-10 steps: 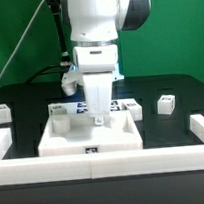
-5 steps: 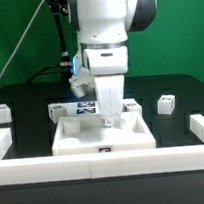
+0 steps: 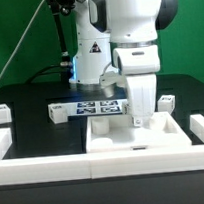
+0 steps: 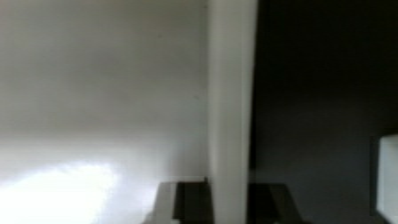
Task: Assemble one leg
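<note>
You're looking at a black worktop (image 3: pixel 32 128) fenced by a low white rim (image 3: pixel 56 170), with a green backdrop (image 3: pixel 14 37) behind it. Far on the exterior view's left, the leg (image 3: pixel 1 112) stands alone, well apart from the arm. Next comes the marker board (image 3: pixel 91 109), lying flat, then the big white tray (image 3: pixel 123 140), nearer the camera. The fingers (image 3: pixel 139 114) reach down at the tray's back wall; they are clenched on it. Just to their right stands a second leg (image 3: pixel 166 102).
</note>
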Tool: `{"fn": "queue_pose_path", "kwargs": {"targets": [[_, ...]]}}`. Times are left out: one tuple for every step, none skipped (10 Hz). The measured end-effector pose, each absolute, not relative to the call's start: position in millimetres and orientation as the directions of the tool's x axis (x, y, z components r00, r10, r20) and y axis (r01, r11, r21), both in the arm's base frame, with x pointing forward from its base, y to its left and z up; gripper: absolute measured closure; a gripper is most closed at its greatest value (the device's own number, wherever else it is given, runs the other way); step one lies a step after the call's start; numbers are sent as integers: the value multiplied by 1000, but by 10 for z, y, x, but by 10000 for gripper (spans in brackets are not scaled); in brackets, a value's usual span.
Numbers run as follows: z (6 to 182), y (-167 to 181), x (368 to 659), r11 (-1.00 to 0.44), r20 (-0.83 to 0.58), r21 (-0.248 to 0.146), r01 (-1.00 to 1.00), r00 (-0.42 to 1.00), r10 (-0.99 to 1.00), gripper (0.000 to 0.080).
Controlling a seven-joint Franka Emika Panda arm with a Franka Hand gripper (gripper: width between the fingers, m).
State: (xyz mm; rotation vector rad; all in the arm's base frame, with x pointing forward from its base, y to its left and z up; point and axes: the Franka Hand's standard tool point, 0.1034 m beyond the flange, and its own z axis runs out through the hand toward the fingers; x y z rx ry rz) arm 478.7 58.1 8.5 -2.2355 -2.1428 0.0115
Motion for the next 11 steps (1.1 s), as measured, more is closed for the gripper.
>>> {"fn": "queue_pose_path", "kwargs": {"targets": [[83, 701, 4834, -58, 30, -34, 998, 59, 998, 741], [86, 782, 4871, -70, 31, -33, 997, 71, 997, 741], [86, 831, 4873, -75, 32, -33, 997, 76, 997, 741], [91, 865, 4873, -72, 32, -33, 997, 73, 997, 741], [93, 866, 4873, -74, 30, -36, 997, 76, 997, 741], [92, 858, 4872, -76, 30, -36, 996, 77, 997, 741], [91, 856, 4873, -76, 30, -36, 996, 77, 997, 741], [91, 856, 4873, -76, 30, -36, 996, 78, 997, 741], [91, 854, 4873, -77, 30, -36, 996, 78, 997, 659], [91, 853, 4873, -77, 30, -36, 996, 78, 996, 522], [91, 852, 4873, -77, 30, -36, 996, 78, 996, 522]]}}
